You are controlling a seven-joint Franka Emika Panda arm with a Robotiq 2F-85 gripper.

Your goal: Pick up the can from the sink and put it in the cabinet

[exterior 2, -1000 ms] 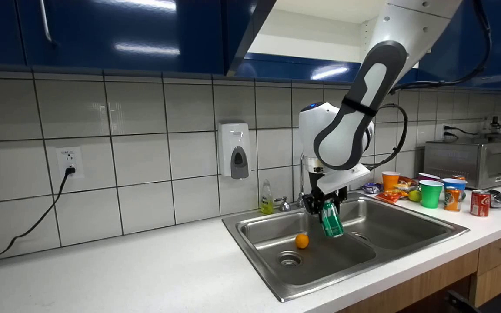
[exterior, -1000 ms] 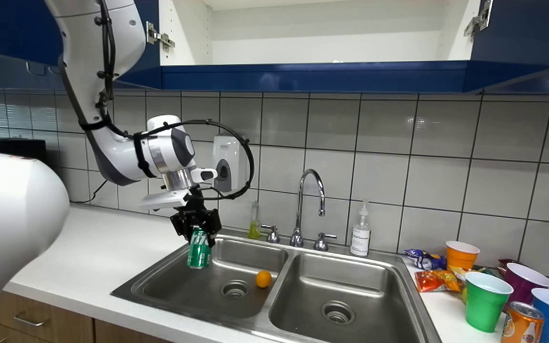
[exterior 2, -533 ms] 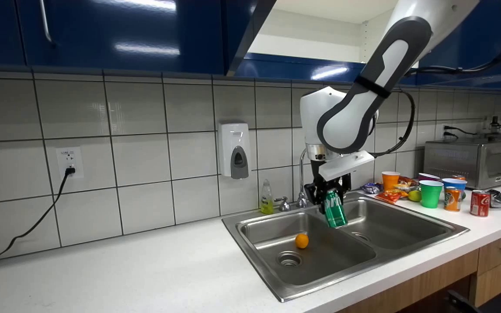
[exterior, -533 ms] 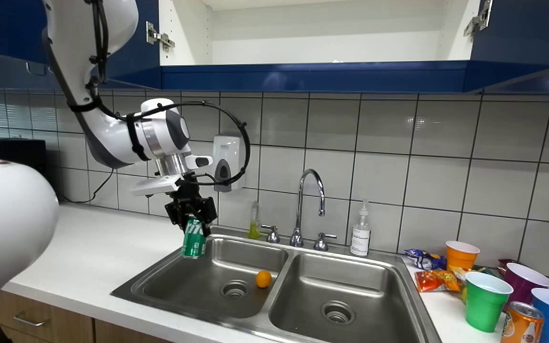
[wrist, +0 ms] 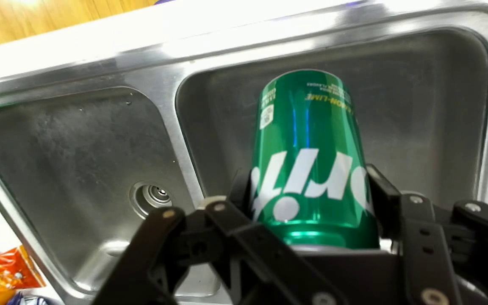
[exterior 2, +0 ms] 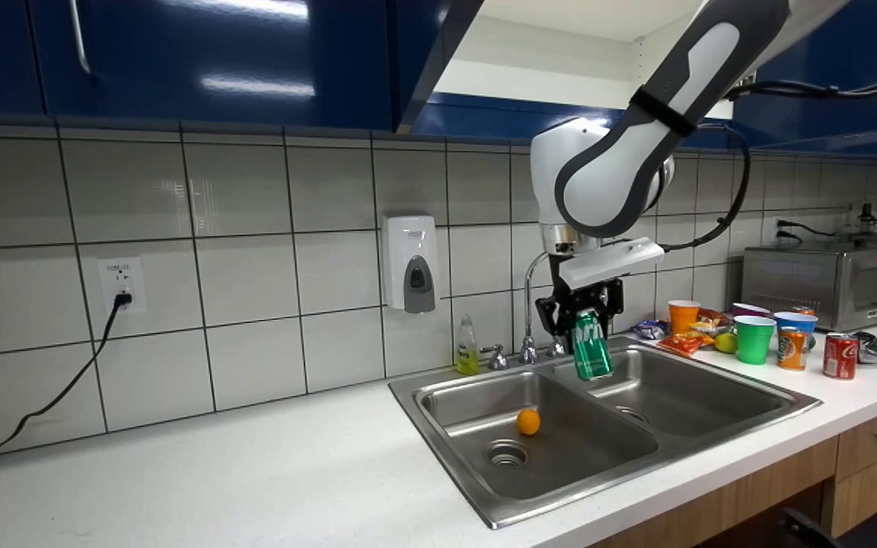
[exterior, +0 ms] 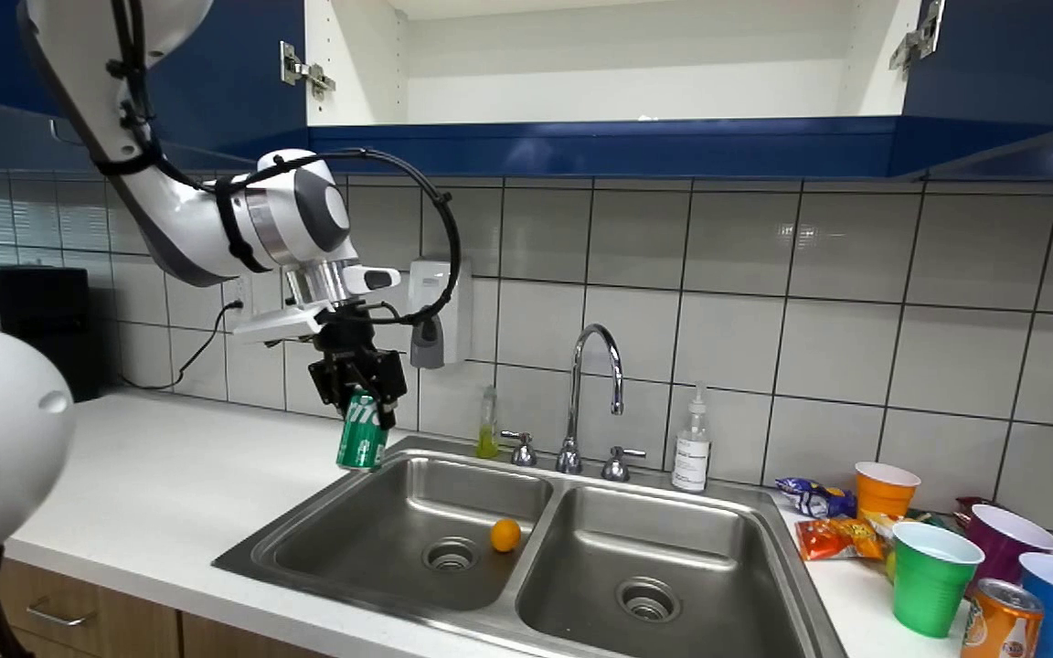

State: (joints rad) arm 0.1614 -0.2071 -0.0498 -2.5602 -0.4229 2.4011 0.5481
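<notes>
While the dark blue wall cabinet [exterior: 600, 148] stands open above the steel double-basin sink [exterior: 531, 556], my jaws are clamped on the green Sprite can [wrist: 309, 135], which I hold tilted in the air over the sink; near the left drain [exterior: 450, 553] lies a round orange object [exterior: 505, 535].

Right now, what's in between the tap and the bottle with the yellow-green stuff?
A shiny handle stands between the tap and the bottle, along the back of the sink. Both exterior views show it.
</notes>
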